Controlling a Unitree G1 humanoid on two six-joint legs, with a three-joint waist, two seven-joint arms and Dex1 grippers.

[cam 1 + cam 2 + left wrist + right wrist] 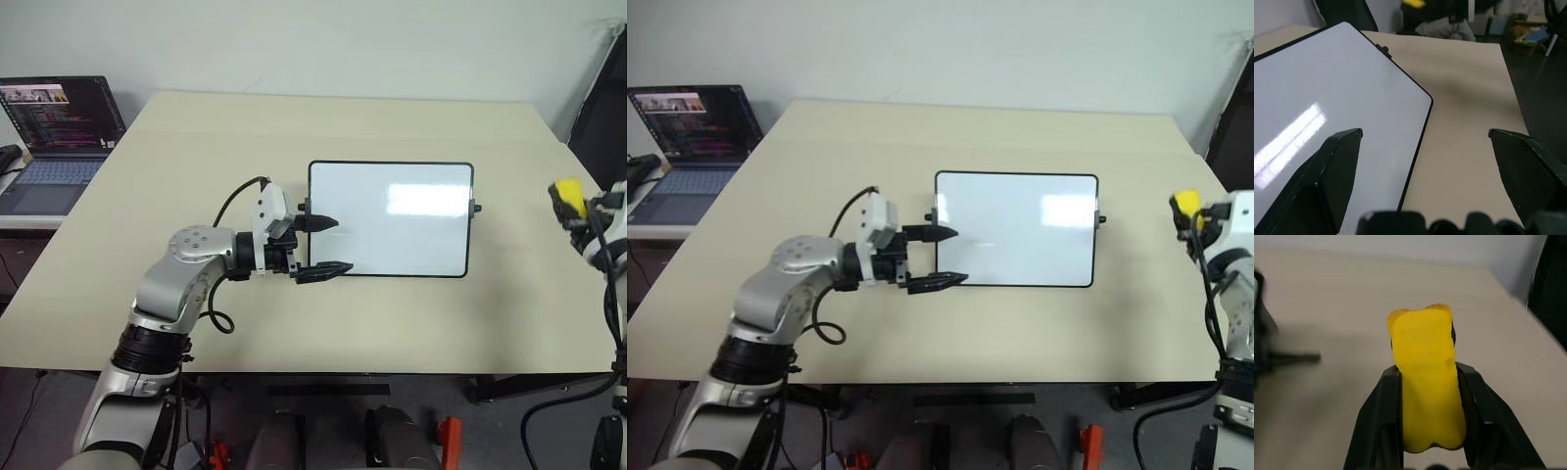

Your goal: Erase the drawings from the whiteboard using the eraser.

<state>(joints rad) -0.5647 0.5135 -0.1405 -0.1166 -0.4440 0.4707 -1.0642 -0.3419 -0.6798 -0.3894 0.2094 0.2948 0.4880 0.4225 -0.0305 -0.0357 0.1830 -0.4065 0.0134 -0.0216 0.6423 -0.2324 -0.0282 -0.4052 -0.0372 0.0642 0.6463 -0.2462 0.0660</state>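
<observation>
Yellow eraser [1427, 387] sits pinched in the right gripper [573, 206], just inside the table's right edge; whiteboard [392, 220] lies at nine o'clock, left gripper [321, 247] spread at its near-left corner.

1. A wide beige table [411, 127] takes up most of the room's middle.
2. An open laptop [59, 132] sits off the table's far left corner, its screen lit with dark lines of text.
3. A pale wall [323, 39] runs behind the table.
4. A red-orange fitting [449, 436] shows low down, below the table's near edge.
</observation>
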